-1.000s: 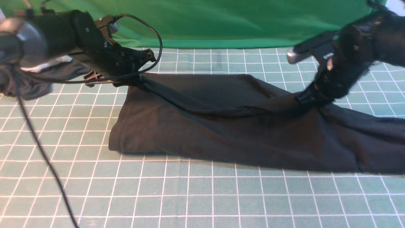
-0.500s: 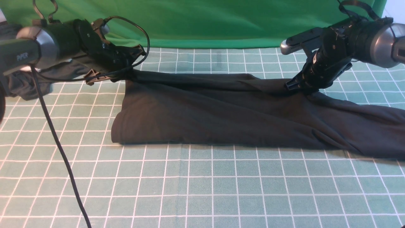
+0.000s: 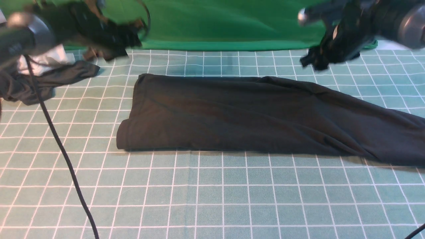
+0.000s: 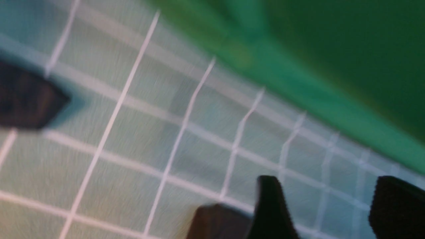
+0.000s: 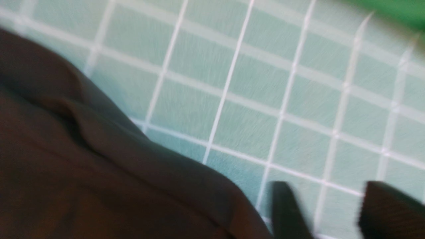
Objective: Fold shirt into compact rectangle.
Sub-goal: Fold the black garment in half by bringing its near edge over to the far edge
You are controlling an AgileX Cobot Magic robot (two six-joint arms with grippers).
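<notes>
The black shirt (image 3: 252, 116) lies flat on the grid mat as a long folded band running left to right, and its right end passes out of the front view. No print or label shows. My left gripper (image 3: 106, 54) hovers blurred above the mat behind the shirt's far left corner; the left wrist view shows it open (image 4: 332, 205) over bare mat. My right gripper (image 3: 313, 63) hangs above the shirt's far edge on the right. It is open (image 5: 335, 212) with nothing between its fingers, just off the shirt's hem (image 5: 83, 166).
A smaller dark grey garment (image 3: 33, 84) with a white cloth (image 3: 46, 63) lies at the far left. A black cable (image 3: 63, 159) trails across the mat's (image 3: 212, 199) left front. A green backdrop (image 3: 225, 26) closes the back edge.
Both grippers let go of the shirt's far edge and rose up and back. The lifted edge dropped, and the shirt now lies flat.
</notes>
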